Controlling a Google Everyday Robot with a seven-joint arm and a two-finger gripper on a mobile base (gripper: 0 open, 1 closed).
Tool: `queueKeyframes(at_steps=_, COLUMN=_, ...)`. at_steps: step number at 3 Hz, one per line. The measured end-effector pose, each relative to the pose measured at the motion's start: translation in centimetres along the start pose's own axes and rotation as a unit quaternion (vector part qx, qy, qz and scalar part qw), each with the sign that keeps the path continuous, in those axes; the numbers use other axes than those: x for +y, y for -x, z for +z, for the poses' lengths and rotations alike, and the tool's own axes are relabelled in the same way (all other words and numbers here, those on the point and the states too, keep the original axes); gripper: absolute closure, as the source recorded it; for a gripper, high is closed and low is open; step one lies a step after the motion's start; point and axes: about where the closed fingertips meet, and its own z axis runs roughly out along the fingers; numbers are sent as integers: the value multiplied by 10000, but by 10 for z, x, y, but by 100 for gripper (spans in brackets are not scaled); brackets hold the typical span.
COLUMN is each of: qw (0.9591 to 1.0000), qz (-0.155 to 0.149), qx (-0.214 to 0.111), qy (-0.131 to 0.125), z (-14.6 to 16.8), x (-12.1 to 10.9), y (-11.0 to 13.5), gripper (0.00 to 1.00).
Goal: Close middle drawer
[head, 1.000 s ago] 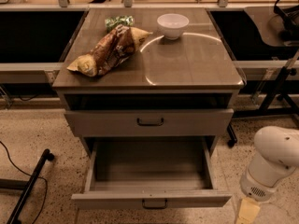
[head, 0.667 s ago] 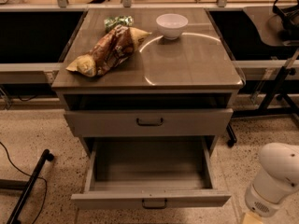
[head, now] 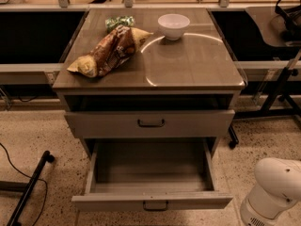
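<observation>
floor left: black stand leg [head: 29, 186] with a thin cable lying beside it
surface [head: 188, 65]: grey-tan cabinet top with a glossy arc of glare
chip bag [head: 110, 51]: brown-yellow, lying slantwise on the left half of the surface
green packet [head: 118, 21]: just behind the chip bag at the back edge, maybe another snack pack, hard to tell
bowl [head: 173, 26]: white, upright, back centre of the surface, just right of the chip bag's tip
upper drawer [head: 150, 124]: slightly out, dark gap above its front, dark bail handle in the middle
middle drawer [head: 150, 173]: below the upper drawer, pulled far out toward the camera, nothing inside, front panel low in view with its handle centred
robot arm [head: 277, 192]: white rounded housing at lower right, right of the middle drawer, apart from it
claw: out of frame, cannot tell whether open or closed
</observation>
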Motion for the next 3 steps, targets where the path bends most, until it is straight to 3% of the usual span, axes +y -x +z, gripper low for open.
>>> queueKeyframes(at_steps=2, qw=9998, qz=-63, qx=-141, qy=116, z=9, x=0, y=12, gripper=0)
queueKeyframes(at_steps=3, qw=9988, qz=-183, qx=-99, qy=440, z=42, x=4, y=26, gripper=0)
